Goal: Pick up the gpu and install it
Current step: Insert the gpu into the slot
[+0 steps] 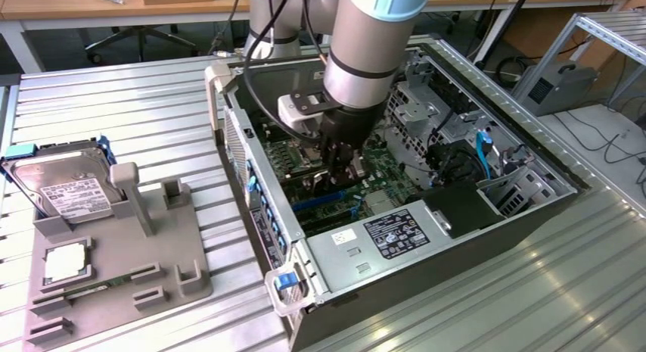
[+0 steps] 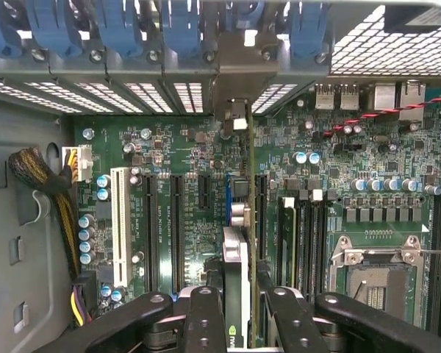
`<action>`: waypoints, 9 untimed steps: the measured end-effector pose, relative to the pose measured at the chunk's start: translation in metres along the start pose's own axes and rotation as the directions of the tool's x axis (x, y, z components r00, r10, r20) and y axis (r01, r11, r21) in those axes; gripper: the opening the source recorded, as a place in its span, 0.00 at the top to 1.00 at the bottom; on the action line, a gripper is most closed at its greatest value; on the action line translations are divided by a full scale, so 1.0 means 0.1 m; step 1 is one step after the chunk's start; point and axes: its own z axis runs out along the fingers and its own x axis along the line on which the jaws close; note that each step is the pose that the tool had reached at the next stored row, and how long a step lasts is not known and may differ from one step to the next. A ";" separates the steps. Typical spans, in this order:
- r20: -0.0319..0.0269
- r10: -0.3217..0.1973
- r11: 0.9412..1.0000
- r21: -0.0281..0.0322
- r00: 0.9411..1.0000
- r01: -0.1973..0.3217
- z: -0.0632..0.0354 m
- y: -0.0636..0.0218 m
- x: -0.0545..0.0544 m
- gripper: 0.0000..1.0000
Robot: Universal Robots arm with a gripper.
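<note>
- Far on the exterior view's left: grey plastic holder tray [image 1: 111, 269] on the ribbed metal table [image 1: 121, 102], a silver boxy hard drive with a white label [image 1: 66, 189] upright in it, a slim green memory stick [image 1: 96, 288] lying low near its front.
- Just right of the tray: open grey metal computer case [image 1: 424, 291], green motherboard [image 1: 389, 178] bare inside.
- Mid-case: black two-fingered gripper [image 1: 340, 178] pointing straight down into the case, jaws closed to a narrow gap on the two flat faces of the gpu [image 2: 237, 287], a thin, dark, flat expansion card.
- Between the fingers [image 2: 206, 316]: card held on edge directly over the blue expansion slot [image 2: 230, 195], its pale metal bracket [image 2: 239, 121] at the case's rear slot openings; seated or merely resting, impossible to tell.
- Handling, as a judgement: light and stiff, yet fragile; smooth faces likely to slip under a slack pinch; best taken mid-length near the top edge, clear of the bottom contacts and the bracket; kept square to avoid bending.
- Towards the exterior view's right: black box [image 1: 464, 208] and blue cable [image 1: 482, 155], well apart from the card.
</note>
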 end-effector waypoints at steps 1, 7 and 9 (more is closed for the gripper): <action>0.000 0.000 1.000 0.000 1.000 0.000 0.001 0.008 0.00 0.73; 0.000 0.000 1.000 0.000 1.000 0.000 0.000 0.019 0.00 0.73; 0.000 0.000 1.000 0.000 1.000 0.000 0.000 0.020 0.00 0.73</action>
